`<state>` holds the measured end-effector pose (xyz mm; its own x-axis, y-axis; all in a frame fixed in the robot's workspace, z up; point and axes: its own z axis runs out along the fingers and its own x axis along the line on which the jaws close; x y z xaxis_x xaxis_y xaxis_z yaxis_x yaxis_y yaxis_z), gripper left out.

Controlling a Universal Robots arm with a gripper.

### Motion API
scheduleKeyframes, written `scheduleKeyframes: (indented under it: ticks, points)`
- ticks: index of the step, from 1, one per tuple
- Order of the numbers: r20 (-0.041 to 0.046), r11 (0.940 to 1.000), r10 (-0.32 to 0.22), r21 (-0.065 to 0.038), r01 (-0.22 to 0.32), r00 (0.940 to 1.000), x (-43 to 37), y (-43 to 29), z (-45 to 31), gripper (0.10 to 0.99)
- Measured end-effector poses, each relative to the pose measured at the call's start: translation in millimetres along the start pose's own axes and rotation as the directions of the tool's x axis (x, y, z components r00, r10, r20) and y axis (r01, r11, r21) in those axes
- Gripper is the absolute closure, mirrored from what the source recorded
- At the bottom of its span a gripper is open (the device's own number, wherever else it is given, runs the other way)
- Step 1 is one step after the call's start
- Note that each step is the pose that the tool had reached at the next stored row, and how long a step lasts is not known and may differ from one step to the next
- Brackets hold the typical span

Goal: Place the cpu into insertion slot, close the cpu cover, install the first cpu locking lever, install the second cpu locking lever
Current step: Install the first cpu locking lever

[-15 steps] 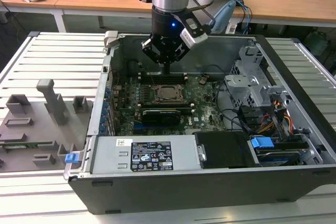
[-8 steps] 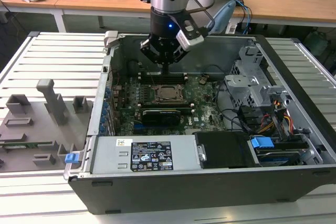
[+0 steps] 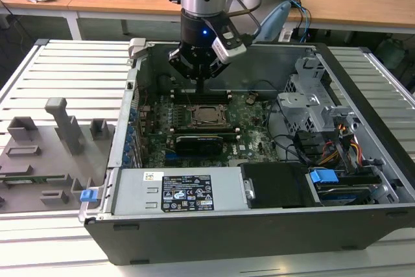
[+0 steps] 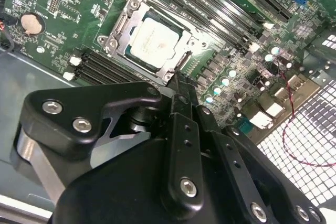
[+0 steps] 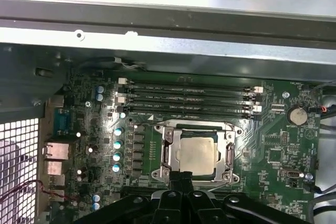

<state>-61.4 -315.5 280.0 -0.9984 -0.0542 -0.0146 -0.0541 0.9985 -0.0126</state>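
Observation:
The cpu, a pale silver square, lies flat in the insertion slot on the green motherboard. The cpu cover, a silvery frame, lies down around the chip, whose top shows through its window. My gripper hangs just over the socket's edge, on the side toward the memory slots in the exterior view. Its black fingers are pressed together, shut, with nothing between them. I cannot make out how the locking levers stand.
Long black memory slots run beside the socket. A black expansion card lies on its other side. The power supply, a metal drive cage and loose cables crowd the case. A grey fixture stands outside it.

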Motion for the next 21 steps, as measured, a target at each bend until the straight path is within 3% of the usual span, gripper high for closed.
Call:
scheduleKeyframes:
  ticks: [8,15,21]
  points:
    - [0.0037,1.0000,0.000,0.000,0.000,1.0000,7.7,0.4,0.3,0.980]
    - [0.0085,1.0000,0.000,0.000,0.000,1.0000,29.5,1.7,3.9,0.980]
    - [0.0084,1.0000,0.000,0.000,0.000,1.0000,33.3,1.9,8.1,0.980]
